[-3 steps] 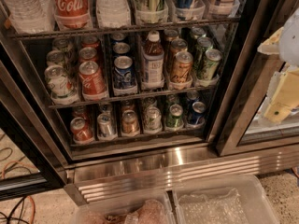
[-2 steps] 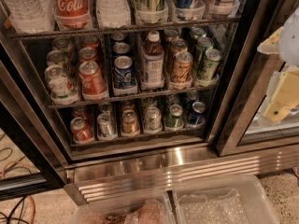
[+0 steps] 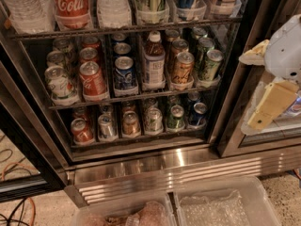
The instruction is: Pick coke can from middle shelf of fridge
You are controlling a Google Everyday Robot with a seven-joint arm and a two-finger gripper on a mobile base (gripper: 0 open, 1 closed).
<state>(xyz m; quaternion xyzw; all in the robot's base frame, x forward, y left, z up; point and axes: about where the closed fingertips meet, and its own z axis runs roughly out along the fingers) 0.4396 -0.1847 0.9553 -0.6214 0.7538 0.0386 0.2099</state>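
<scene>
At the bottom of the frame, nearest the camera, sit two clear plastic bins (image 3: 221,206), and above them runs the ribbed steel base (image 3: 178,171) of the fridge (image 3: 225,112).

At the right edge of the frame the gripper (image 3: 250,91) hangs in front of the right door frame. Its jaws are spread and hold nothing, so the pick has not yet begun: approach, grasp and withdrawal are all left to do.

Further in, the middle shelf (image 3: 155,92) carries lanes of drinks. The coke can (image 3: 92,79) stands upright at the front of the second lane from the left, with more red cans lined up behind it. It sits just beside a white-and-green can (image 3: 59,83) on its left and a blue can (image 3: 124,72) on its right, so there looks to be little room for the jaws on either side.

The rack above sits close over the can tops, so a level, frontal entry seems the likely way in. The gripper is well apart from the can, and the opening in front of that lane looks unobstructed.
</scene>
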